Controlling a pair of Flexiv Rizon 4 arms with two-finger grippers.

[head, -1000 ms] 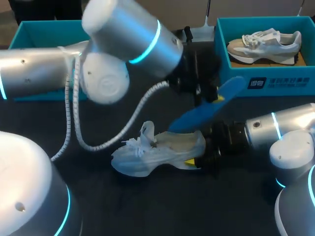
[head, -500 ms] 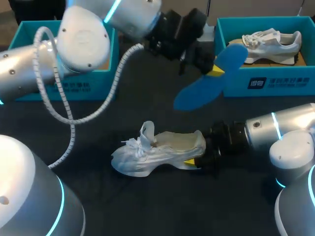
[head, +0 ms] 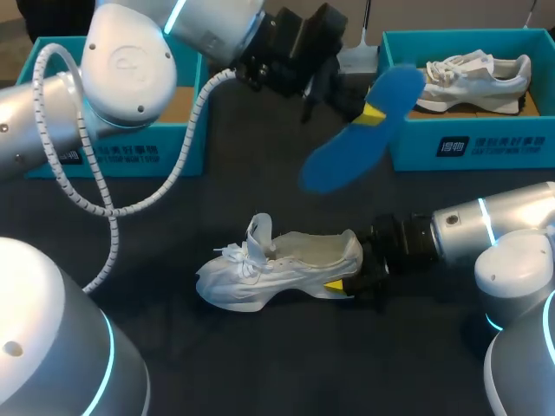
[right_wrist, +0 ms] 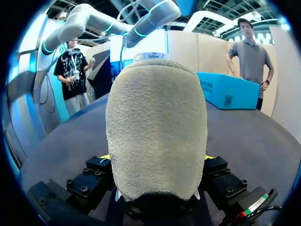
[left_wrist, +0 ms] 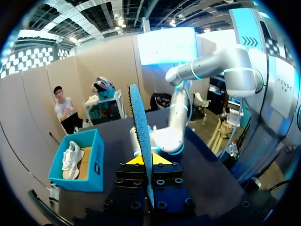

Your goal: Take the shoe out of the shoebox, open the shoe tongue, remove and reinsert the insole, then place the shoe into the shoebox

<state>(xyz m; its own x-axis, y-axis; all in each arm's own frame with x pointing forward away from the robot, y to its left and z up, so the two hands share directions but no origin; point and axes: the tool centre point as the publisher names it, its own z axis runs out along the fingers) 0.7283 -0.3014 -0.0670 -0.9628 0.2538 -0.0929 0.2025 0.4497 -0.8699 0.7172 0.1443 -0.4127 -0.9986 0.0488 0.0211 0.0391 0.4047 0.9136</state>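
The left gripper (left_wrist: pixel 143 160) is clamped on a blue insole (head: pixel 355 143), its two yellow tips pinching the insole from both sides, as the left wrist view shows with the insole standing on edge between them. The insole hangs in the air over the rear half of the table (head: pixel 260 364), tilted, its upper end just in front of the shoebox (head: pixel 468 147) at the table's rear right corner.

The right gripper (head: pixel 351 273) grasps the heel of a white shoe (head: pixel 277 264); in the right wrist view the heel fills the space between the fingers. The shoe sits on its sole near the middle of the table, toe pointing towards the left edge, tongue pulled up and laces loose.

A second shoe (head: pixel 468 74) lies on its side inside the rear right shoebox. Another teal box (head: pixel 147 154) stands at the rear left corner, partly hidden behind the left arm (head: pixel 130 65).
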